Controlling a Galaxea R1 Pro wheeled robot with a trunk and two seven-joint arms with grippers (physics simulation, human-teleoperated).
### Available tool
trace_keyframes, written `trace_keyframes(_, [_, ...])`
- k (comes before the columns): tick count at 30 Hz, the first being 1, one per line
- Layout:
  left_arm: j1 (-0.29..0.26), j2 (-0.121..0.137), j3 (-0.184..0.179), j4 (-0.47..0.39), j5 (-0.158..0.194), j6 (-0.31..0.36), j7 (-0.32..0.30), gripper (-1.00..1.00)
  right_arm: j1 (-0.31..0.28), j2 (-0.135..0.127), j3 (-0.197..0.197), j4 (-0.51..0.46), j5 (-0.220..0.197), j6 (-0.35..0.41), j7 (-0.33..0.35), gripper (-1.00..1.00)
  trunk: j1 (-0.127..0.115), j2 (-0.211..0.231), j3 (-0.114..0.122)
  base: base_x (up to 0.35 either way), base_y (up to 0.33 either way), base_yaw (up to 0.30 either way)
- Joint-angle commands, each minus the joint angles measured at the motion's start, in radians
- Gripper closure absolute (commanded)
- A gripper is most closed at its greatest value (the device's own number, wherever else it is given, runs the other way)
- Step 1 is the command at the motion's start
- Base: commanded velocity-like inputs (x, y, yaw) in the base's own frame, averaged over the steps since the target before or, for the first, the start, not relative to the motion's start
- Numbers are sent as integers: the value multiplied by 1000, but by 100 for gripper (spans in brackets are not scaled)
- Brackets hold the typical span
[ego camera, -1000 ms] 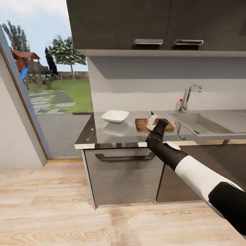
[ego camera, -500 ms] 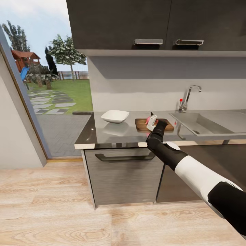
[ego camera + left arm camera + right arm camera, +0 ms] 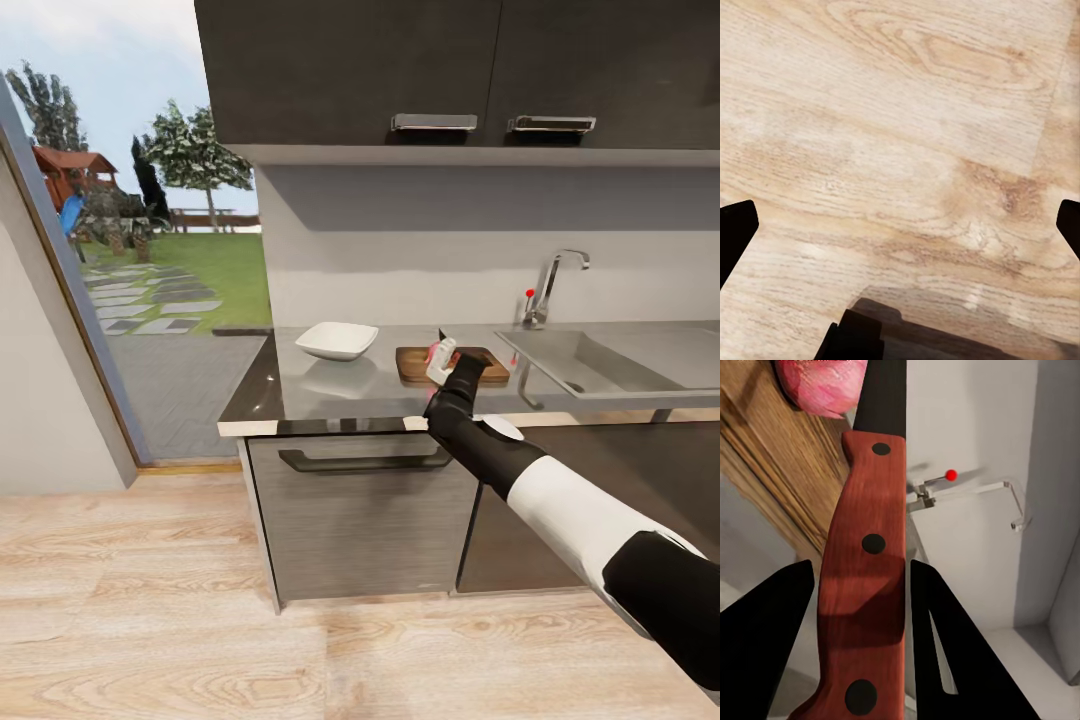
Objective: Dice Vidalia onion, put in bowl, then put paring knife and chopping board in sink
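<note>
Right jaws closed on knife handle, mid-length; blade points toward pink onion on board. Knife likely light, stiff, handle smooth: grip near blade for control. Onion round, may roll. Blade tip cut off. Left jaws wide apart, empty, over floor. Bowl on counter, left of board; sink right.

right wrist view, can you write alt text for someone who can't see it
The right tool is shut on the paring knife, gripping its red riveted handle, with the dark blade pointing toward a pink onion on the chopping board. Beyond are a pale wall and the chrome tap with its red-knobbed lever.
</note>
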Motion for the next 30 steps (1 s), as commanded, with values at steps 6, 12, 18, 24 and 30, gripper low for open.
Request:
trace_keyframes(6, [-2,0,1,4,2,-7,1,-100,-1,11,6,21,-10,2,-5,100,0,-1,-1,0,0,0])
trace_keyframes(12, [-2,0,1,4,2,-7,1,-100,-1,16,6,27,-10,1,-5,100,0,-1,-1,0,0,0])
trace_keyframes(18, [-2,0,1,4,3,-7,2,-100,-1,16,6,29,-10,1,-5,100,0,-1,-1,32,0,0])
trace_keyframes(24, [-2,0,1,4,3,-7,2,-100,-1,16,5,29,-10,1,-5,100,0,-1,-1,2,0,0])
trace_keyframes(30, [-2,0,1,4,3,-7,1,-100,-1,16,5,29,-10,1,-5,100,0,-1,-1,0,0,0])
